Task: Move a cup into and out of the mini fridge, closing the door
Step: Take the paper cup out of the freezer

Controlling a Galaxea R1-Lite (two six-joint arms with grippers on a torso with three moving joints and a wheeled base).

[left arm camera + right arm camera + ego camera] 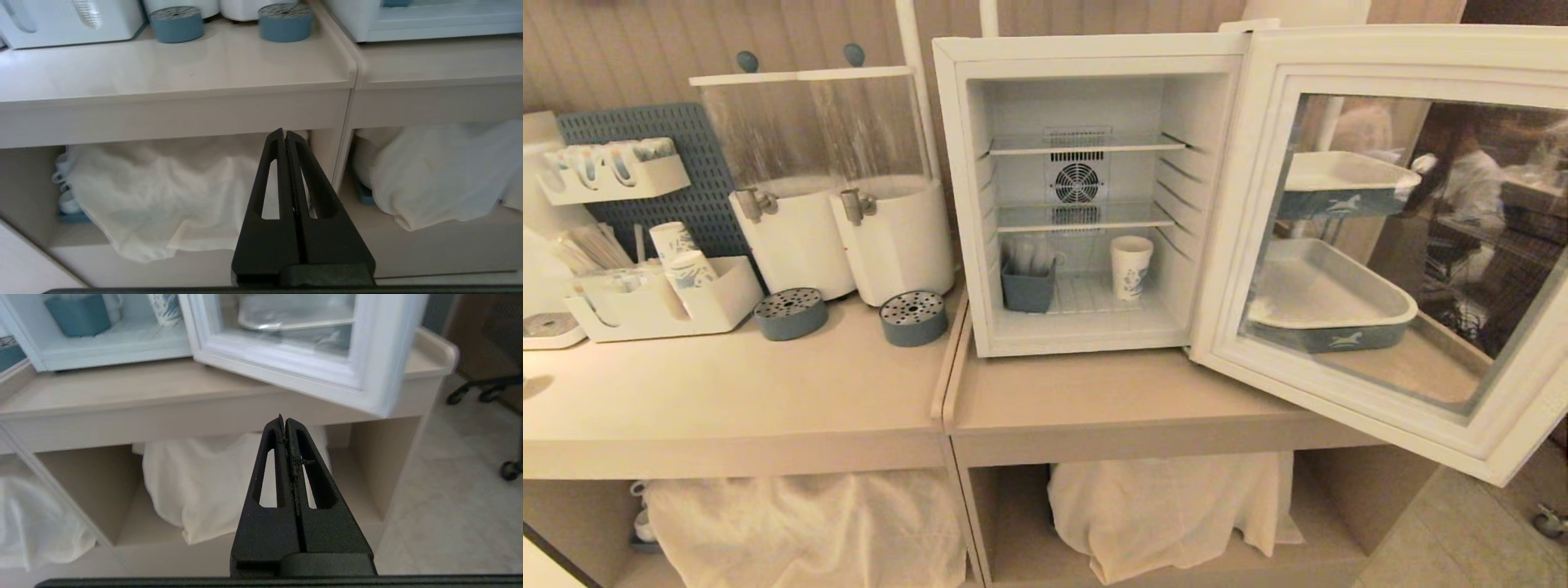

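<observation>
Standing inside mini fridge (pixel 1086 196), cup (pixel 1131 268); door (pixel 1388 237) wide open. Left gripper (pixel 284 134), right gripper (pixel 284 421) pinched closed, empty, below counter. Next, likely: close door or retrieve cup.

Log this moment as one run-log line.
door: open | cup: upright on mini fridge floor | left gripper: shut, empty, below counter | right gripper: shut, empty, below door

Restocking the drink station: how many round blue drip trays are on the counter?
2: one drip tray below the left dispenser, the other below the right dispenser, nearer the mini fridge.
</observation>
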